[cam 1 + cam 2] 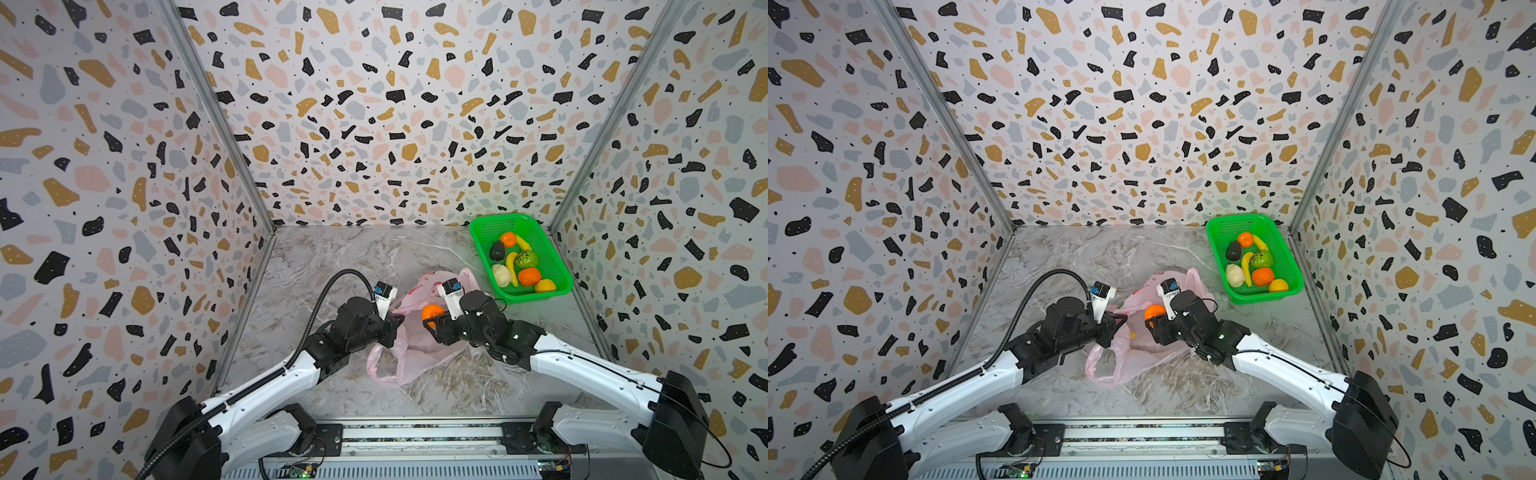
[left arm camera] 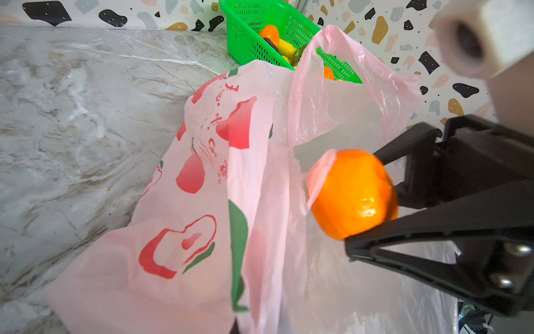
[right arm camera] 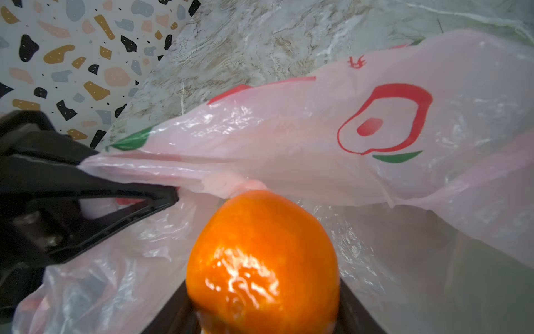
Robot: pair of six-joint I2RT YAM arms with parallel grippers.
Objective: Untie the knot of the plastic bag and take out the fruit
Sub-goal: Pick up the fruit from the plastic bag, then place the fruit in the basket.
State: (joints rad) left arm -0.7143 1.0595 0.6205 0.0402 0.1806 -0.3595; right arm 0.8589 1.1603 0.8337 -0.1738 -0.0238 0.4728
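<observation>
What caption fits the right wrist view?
Right gripper holds an orange tangerine over the pink plastic bag while the left gripper pinches its edge.

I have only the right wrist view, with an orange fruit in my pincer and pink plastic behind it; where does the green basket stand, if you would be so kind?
Observer: The green basket stands in the far right corner of the table, beyond the plastic bag.
Operator: Thank you. What lies in it?
Observer: Several toy fruits, including one tangerine at its far end and a second tangerine nearer us.
Operator: Is any handle of the bag loose?
Observer: Yes, one handle loop lies slack on the table, on the near side of the left pincer.
</observation>
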